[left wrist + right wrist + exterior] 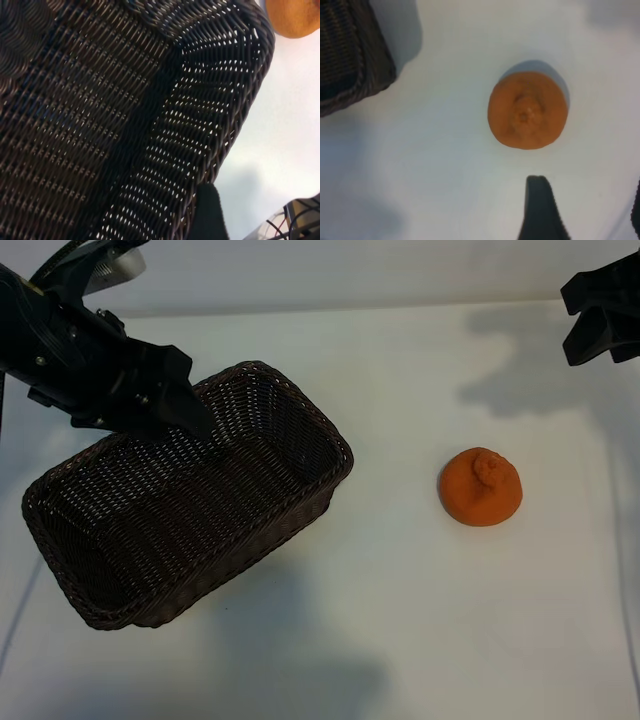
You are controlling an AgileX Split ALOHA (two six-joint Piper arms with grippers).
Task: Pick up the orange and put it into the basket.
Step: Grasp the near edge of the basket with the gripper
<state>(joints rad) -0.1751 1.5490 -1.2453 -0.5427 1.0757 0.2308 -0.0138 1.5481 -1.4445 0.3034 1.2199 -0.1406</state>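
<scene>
The orange (481,487) rests on the white table, right of centre, nub up, with nothing touching it. It also shows in the right wrist view as the orange (527,110) and at a corner of the left wrist view as the orange (295,17). The dark wicker basket (330,440) sits at the left, flat on the table. My left gripper (185,405) clasps its far rim, one finger (207,212) outside the wall (250,75). My right gripper (600,315) hangs open at the far right, beyond the orange, nothing between its fingers (540,210).
The basket's corner (350,65) appears at the edge of the right wrist view. White tabletop (420,620) stretches between the basket and the orange and toward the front edge. Shadows of the arms fall on it.
</scene>
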